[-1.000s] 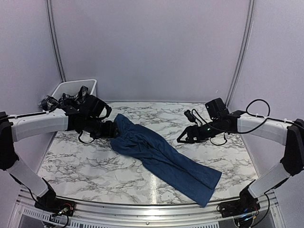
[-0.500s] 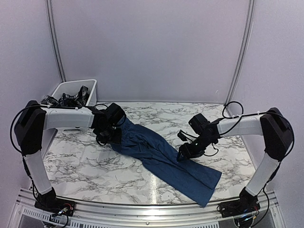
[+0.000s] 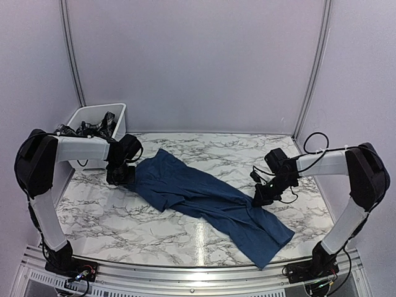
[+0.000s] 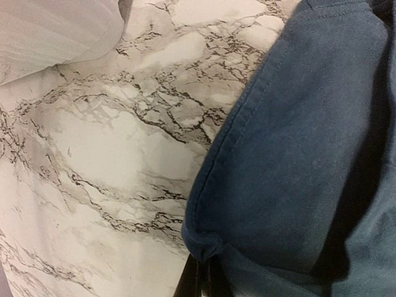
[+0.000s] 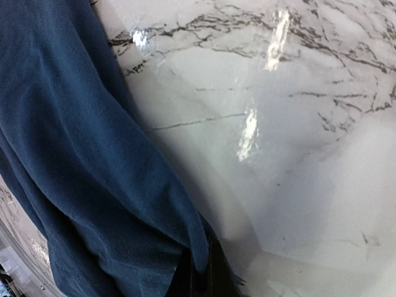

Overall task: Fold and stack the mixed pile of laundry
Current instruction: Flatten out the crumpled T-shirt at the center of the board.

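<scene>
The navy blue t-shirt (image 3: 204, 195) lies stretched diagonally across the marble table, from the back left to the front right. My left gripper (image 3: 128, 178) is shut on its left edge; the left wrist view shows the hem (image 4: 207, 244) bunched between the dark fingertips (image 4: 193, 281). At the shirt's right edge, my right gripper (image 3: 259, 199) is shut on a fold of cloth (image 5: 201, 247). The black-and-white plaid garment (image 3: 93, 128) hangs out of the white bin at the back left.
The white plastic bin (image 3: 119, 112) stands in the back left corner, close behind the left arm; its ribbed wall (image 4: 55, 31) shows in the left wrist view. Bare marble (image 3: 111, 216) lies in front of the shirt. Booth walls close in both sides.
Both grippers have come down onto the shirt's edges and shut on them. The left hand moved left and the right hand moved right, spreading the shirt wider.
</scene>
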{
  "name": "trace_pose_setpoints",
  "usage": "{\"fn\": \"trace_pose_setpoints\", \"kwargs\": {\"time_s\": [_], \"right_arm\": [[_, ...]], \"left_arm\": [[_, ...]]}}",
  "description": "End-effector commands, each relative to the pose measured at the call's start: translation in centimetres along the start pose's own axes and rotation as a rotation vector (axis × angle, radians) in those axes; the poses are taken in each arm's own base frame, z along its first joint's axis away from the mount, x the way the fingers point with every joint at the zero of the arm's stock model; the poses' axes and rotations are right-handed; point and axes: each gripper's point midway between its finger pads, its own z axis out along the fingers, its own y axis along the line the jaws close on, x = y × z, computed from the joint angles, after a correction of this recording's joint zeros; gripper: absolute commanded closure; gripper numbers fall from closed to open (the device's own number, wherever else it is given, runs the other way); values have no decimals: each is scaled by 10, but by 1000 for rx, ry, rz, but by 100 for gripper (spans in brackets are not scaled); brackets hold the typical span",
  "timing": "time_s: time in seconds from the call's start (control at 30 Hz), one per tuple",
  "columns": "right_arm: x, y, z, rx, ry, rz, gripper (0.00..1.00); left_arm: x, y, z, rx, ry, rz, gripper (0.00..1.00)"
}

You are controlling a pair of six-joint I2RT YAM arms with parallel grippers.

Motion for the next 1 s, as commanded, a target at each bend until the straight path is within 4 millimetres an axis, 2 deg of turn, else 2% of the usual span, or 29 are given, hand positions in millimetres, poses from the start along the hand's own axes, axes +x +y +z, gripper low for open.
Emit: {"fn": "trace_pose_setpoints", "kwargs": {"time_s": [0.0, 0.07, 0.13, 0.17, 0.27, 0.3, 0.33, 0.43, 0.5, 0.6, 0.73, 0.87, 0.97], "right_arm": [[36, -2, -7, -56, 85, 65, 100], [45, 3, -10, -94, 92, 67, 100], [43, 14, -14, -133, 106, 45, 100], [40, 17, -16, -134, 110, 35, 92], [3, 28, -38, -111, 0, -55, 34], [-13, 35, -48, -122, -55, -84, 27], [-28, 45, -58, -148, -108, -115, 24], [-67, 76, -76, -225, -224, -193, 24], [-89, 102, -76, -263, -260, -251, 26], [-109, 147, -58, -316, -228, -332, 32], [-126, 208, -29, -366, -215, -447, 32], [-129, 257, 6, -424, -173, -526, 32], [-131, 285, 27, -454, -156, -569, 30]], "left_arm": [[-13, 24, -12, -47, -39, 2, 100], [-17, 22, -17, -12, -58, 6, 100], [-21, -2, -30, 142, -83, 19, 100], [-23, -15, -39, 224, -101, 25, 100], [-30, -56, -76, 404, -164, 107, 100], [-31, -68, -88, 439, -181, 131, 100], [-33, -77, -99, 469, -199, 148, 100], [-36, -91, -115, 501, -222, 147, 100], [-36, -86, -111, 478, -211, 116, 100], [-28, -79, -98, 440, -182, 81, 100], [-21, -67, -85, 403, -154, 16, 100], [-20, -65, -80, 398, -150, -14, 100], [-19, -64, -78, 395, -145, -25, 100]]}}
